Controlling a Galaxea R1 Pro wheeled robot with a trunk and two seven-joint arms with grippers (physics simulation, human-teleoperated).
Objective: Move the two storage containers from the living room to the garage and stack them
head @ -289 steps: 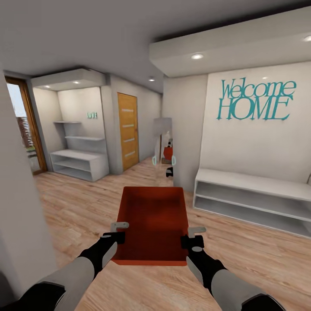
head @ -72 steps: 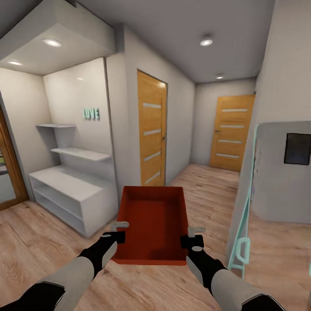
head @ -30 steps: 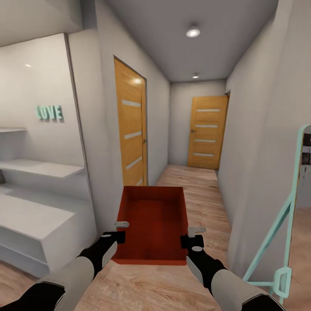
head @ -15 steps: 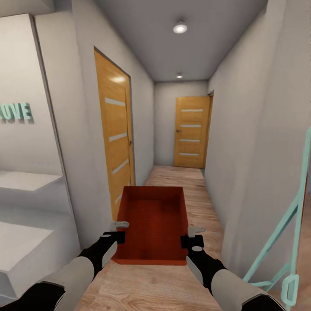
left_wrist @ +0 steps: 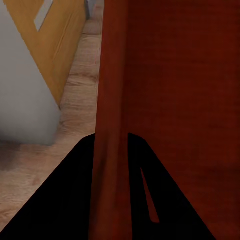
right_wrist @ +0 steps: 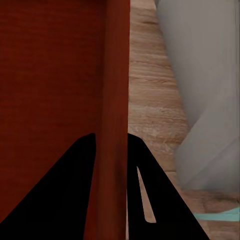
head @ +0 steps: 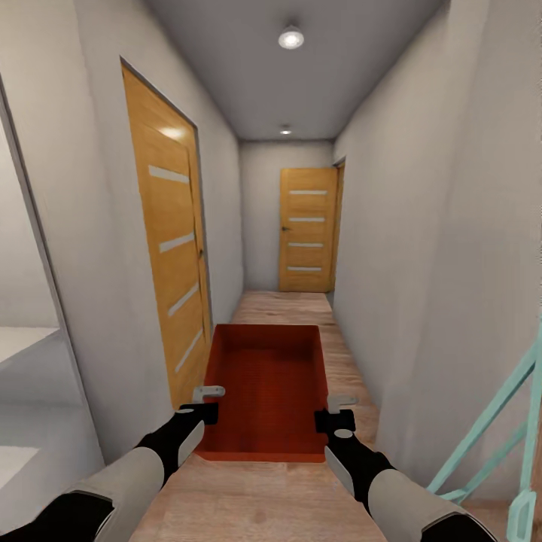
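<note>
I carry one red-orange open-top storage container (head: 265, 388) level in front of me, above pale wood planks. My left gripper (head: 205, 403) is shut on the bin's left wall, and the left wrist view shows that wall (left_wrist: 111, 115) pinched between the dark fingers. On the opposite side my right gripper (head: 336, 412) is shut on the right wall, seen as a red wall (right_wrist: 116, 110) in the right wrist view. The bin is empty inside. I am in a narrow grey hallway.
An orange wooden door (head: 172, 256) is set in the left wall close by. Another orange door (head: 307, 229) closes the corridor's far end. Grey walls stand close on both sides. A teal frame (head: 506, 421) leans at the lower right. A white shelf unit (head: 19, 354) sits at the far left.
The camera has advanced and turned into the hallway: the shelf with the LOVE sign slid out at the left, and the doors came nearer. The bin stays held the same way.
</note>
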